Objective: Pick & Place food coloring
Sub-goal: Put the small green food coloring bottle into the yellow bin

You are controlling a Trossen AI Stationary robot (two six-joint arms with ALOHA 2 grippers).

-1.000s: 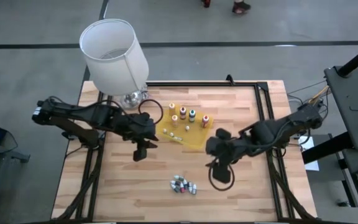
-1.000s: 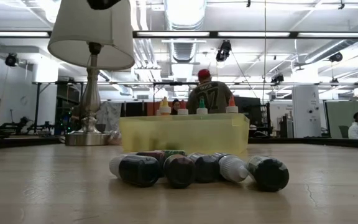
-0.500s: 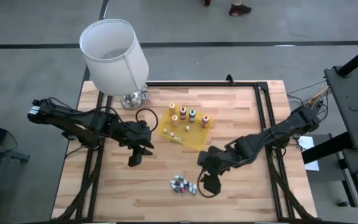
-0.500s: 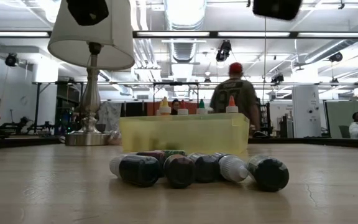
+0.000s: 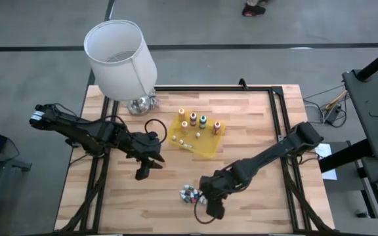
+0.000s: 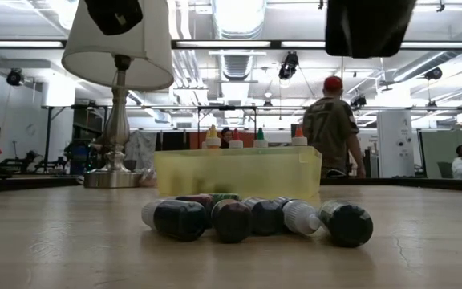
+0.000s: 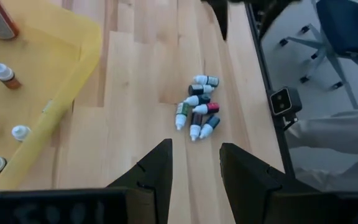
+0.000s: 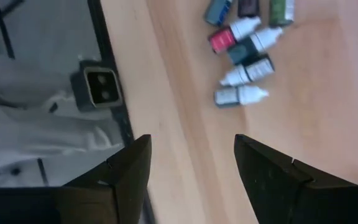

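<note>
Several tiny food coloring vials [image 5: 191,195] lie on their sides in a heap on the wooden table [image 5: 254,111], near its front edge; the same vials [image 6: 255,218] fill the low view. More food coloring bottles [image 5: 193,120] stand upright in the yellow tray [image 5: 205,145] behind them. My right gripper [image 5: 210,207] hangs open just right of and nearer than the heap, above the table; in its wrist view the vials [image 8: 246,45] lie ahead of the fingers. My left gripper [image 5: 143,173] hangs open left of the tray, touching nothing.
A lamp with a white shade [image 5: 119,58] stands on its metal foot [image 5: 140,103] at the far left corner. A black frame rail [image 5: 282,111] runs along the table's far and right edges. Bare wood lies left of the heap. People stand in the room behind.
My right gripper has come down and toward the near left, from beside the tray's right end to just right of the vial heap, tipping more steeply downward. My left gripper has sunk a little toward the near edge. The vials and the tray have not moved.
</note>
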